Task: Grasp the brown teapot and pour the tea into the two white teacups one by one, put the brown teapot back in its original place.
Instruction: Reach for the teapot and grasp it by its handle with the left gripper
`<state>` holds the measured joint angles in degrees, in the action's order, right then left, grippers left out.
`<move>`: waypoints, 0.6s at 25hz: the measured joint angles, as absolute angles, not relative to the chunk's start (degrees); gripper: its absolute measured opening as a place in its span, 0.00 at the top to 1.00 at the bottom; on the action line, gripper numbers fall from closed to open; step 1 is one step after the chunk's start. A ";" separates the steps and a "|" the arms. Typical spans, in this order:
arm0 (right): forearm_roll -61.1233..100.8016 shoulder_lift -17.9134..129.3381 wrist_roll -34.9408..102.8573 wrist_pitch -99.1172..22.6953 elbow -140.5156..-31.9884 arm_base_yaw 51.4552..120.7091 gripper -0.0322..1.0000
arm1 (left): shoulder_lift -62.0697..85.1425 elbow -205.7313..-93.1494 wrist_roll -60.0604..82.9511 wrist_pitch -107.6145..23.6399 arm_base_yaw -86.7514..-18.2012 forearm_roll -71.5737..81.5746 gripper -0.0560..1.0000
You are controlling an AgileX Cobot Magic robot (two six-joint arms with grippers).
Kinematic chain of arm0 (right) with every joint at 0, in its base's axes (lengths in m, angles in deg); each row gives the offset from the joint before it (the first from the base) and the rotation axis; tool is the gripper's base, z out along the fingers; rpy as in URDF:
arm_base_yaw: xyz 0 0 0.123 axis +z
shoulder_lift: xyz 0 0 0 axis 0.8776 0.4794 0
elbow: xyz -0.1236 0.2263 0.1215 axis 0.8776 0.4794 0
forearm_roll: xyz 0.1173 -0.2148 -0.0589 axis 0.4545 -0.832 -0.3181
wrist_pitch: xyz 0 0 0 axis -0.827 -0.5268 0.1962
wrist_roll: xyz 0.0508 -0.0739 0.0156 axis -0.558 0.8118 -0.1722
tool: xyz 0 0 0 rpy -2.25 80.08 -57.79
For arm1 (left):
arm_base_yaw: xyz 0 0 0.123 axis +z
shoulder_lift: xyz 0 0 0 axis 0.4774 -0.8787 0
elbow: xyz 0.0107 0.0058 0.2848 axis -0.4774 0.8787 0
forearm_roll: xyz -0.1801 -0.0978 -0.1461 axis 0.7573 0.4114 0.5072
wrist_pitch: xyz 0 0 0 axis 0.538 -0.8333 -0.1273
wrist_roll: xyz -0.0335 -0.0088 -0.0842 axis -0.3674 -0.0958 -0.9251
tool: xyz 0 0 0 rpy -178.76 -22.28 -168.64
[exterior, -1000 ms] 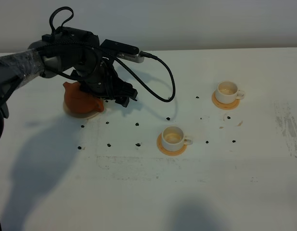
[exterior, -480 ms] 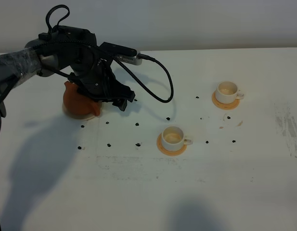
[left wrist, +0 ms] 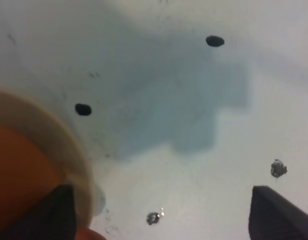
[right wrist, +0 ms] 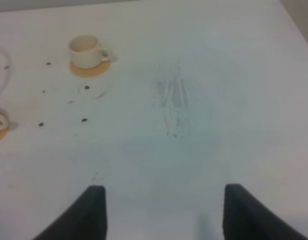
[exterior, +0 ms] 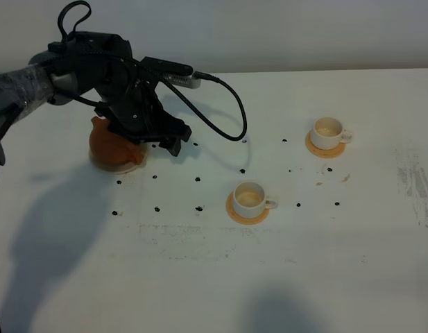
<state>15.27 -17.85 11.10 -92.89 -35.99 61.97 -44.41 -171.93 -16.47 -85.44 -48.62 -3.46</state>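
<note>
From the high camera we are seeing the teapot (exterior: 111, 142) sitting on its plate (exterior: 103, 165) at the left of the table (exterior: 283, 277), with the left arm leaning over it. The left gripper (exterior: 170, 145) is hanging just beside the pot, on the side toward the cups, and a black cable (exterior: 224, 114) is looping off the arm. The near cup (exterior: 250, 197) and the far cup (exterior: 329, 129) are each standing upright on a coaster (exterior: 236, 211), well apart from the pot. Their insides are looking tan, perhaps tea, though the view is too coarse for us to say. In the left wrist view we are looking down past two dark fingertips (left wrist: 58, 210) standing wide apart with only bare table and black dots (left wrist: 83, 109) between them. The pot and the plate rim are lying at one fingertip's side. In the right wrist view the right gripper (right wrist: 162, 212) is hovering over bare table with its fingers spread and nothing between them, far from the cups.
</note>
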 joint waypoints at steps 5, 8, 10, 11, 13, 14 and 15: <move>15.27 -17.85 11.10 -92.89 -35.99 61.97 0.49 | -44.41 -173.72 -14.75 -85.53 -49.32 -3.46 0.31; 15.27 -17.85 11.10 -92.89 -35.99 61.97 0.49 | -44.41 -173.92 -14.27 -85.53 -49.95 -3.25 0.31; 15.27 -17.85 11.10 -92.89 -35.99 61.97 0.49 | -44.41 -173.98 -13.76 -85.28 -50.14 -2.59 0.31; 15.27 -17.85 11.10 -92.89 -35.99 61.97 0.49 | -44.41 -173.98 -13.38 -85.16 -50.22 -1.96 0.31; 15.27 -17.85 11.10 -92.89 -35.99 61.97 0.49 | -44.47 -173.98 -12.60 -84.82 -50.92 -0.88 0.31; 15.27 -17.85 11.10 -92.89 -35.99 61.97 0.49 | -44.47 -173.98 -12.35 -84.82 -51.29 -0.41 0.31; 15.27 -17.85 11.10 -92.89 -35.99 61.97 0.49 | -44.47 -173.98 -12.28 -84.82 -51.89 -0.31 0.31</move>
